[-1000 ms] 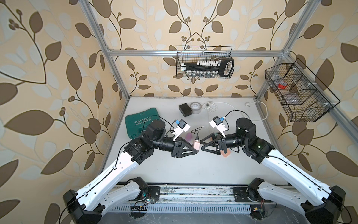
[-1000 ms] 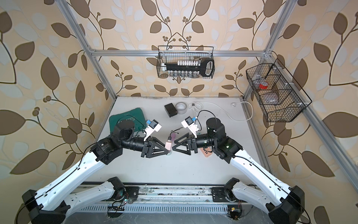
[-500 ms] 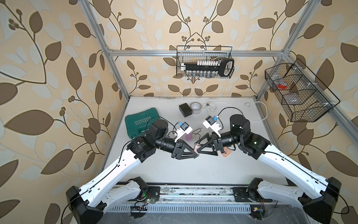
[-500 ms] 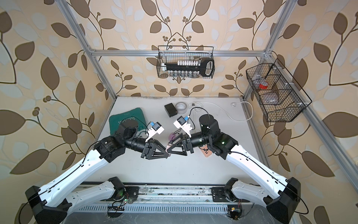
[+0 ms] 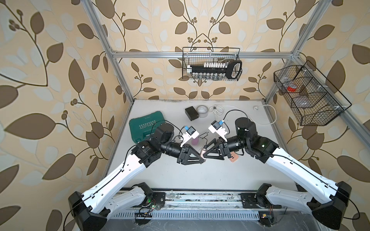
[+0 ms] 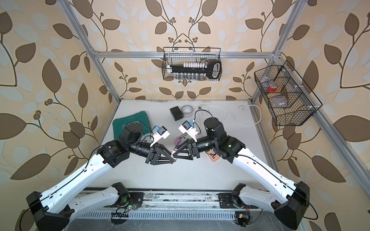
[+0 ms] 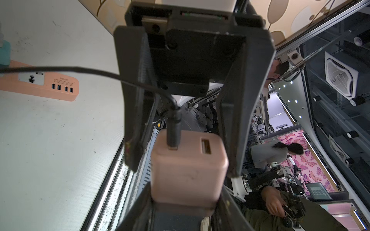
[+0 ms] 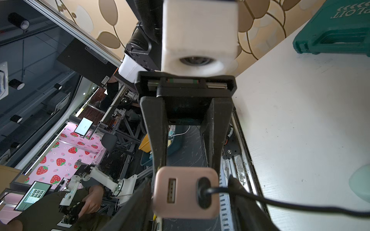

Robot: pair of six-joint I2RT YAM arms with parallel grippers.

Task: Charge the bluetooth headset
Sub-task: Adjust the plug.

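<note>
1. Two wire baskets hang on the walls. The back-wall basket holds a black rack with a row of white-capped pieces along it. A row of metal cylinders sits below, and a black loop handle is at one end.
2. The side-wall basket is split into compartments. The farthest holds a red item among clear plastic, and the middle one holds a greyish clear bag.
3. A closed green case lies on the table beside the left arm, its contents hidden.
4. A black box, a tape roll and a coiled white cable sit near the back wall.
5. The pink charger adapter sits at the centre, between both grippers. The left gripper clamps it by its sides. A black cable is plugged into one USB port, beside a second port.
6. The right gripper has its fingers apart on either side of the adapter's port end. A gap shows at one finger, so it is not clenched on the adapter.
7. A salmon power strip lies on the table under the right wrist. A small purple oval thing rests just behind the grippers; whether it is the headset cannot be told.
</note>
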